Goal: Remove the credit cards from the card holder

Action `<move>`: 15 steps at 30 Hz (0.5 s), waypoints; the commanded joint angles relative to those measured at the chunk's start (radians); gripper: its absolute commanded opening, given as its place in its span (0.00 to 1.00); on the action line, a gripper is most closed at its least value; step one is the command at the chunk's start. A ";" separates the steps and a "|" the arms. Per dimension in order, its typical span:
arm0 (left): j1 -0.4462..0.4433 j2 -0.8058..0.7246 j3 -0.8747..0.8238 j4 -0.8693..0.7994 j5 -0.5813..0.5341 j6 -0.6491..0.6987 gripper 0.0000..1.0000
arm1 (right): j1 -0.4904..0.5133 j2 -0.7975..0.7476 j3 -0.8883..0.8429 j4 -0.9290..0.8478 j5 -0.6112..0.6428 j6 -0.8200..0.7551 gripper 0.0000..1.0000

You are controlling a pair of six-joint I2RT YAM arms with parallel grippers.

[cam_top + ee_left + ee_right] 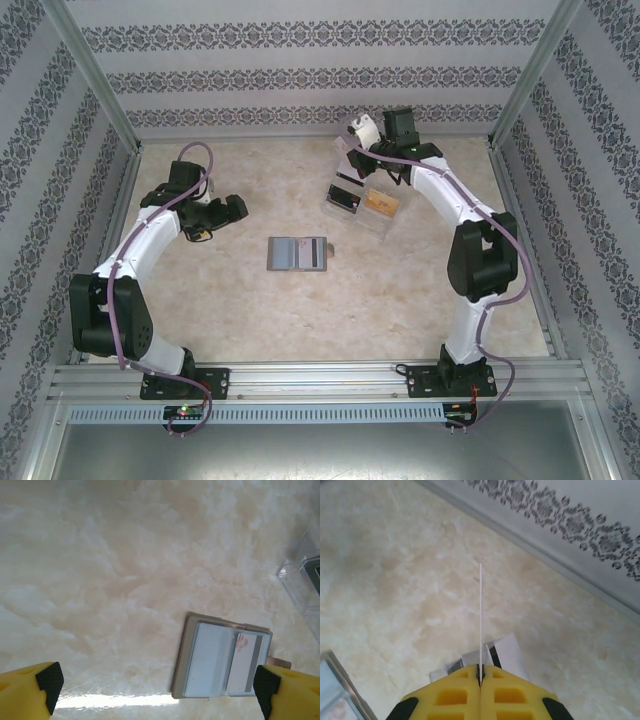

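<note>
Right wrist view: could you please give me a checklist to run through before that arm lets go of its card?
1. Right jaws shut on thin white plastic card, seen edge-on: ok.
2. Card directly over clear plastic tray: cannot tell.
3. Gold-yellow card and dark card lie flat in tray: ok.
4. Left jaws open, well apart from right arm: ok.
5. Small flat grey bifold wallet emptied: not ok; a white striped card lies in it.

Pale, beige-marbled table (200, 300).
Open grey wallet (280, 254) flat near the middle; clear plastic tray (362, 218) farther back on the right, apart from it.
</note>
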 commanded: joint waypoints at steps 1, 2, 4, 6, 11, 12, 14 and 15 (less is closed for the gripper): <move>0.015 -0.025 0.023 -0.058 -0.006 0.050 0.99 | -0.007 0.066 0.090 -0.131 0.020 -0.163 0.00; 0.014 -0.023 0.023 -0.056 -0.003 0.050 0.99 | -0.005 0.083 0.119 -0.165 0.023 -0.183 0.00; 0.015 -0.017 0.022 -0.055 0.005 0.051 0.99 | -0.004 0.108 0.152 -0.198 0.046 -0.214 0.00; 0.017 -0.016 0.021 -0.056 0.012 0.051 1.00 | -0.006 0.124 0.164 -0.203 0.080 -0.239 0.00; 0.019 -0.009 0.023 -0.061 0.021 0.058 0.99 | -0.011 0.146 0.202 -0.233 0.108 -0.270 0.00; 0.018 -0.010 0.023 -0.061 0.021 0.058 0.99 | -0.011 0.148 0.209 -0.239 0.108 -0.277 0.00; 0.021 -0.010 0.022 -0.061 0.024 0.059 0.99 | -0.009 0.157 0.218 -0.251 0.111 -0.292 0.00; 0.020 -0.008 0.022 -0.061 0.025 0.059 0.99 | -0.009 0.163 0.222 -0.260 0.113 -0.300 0.00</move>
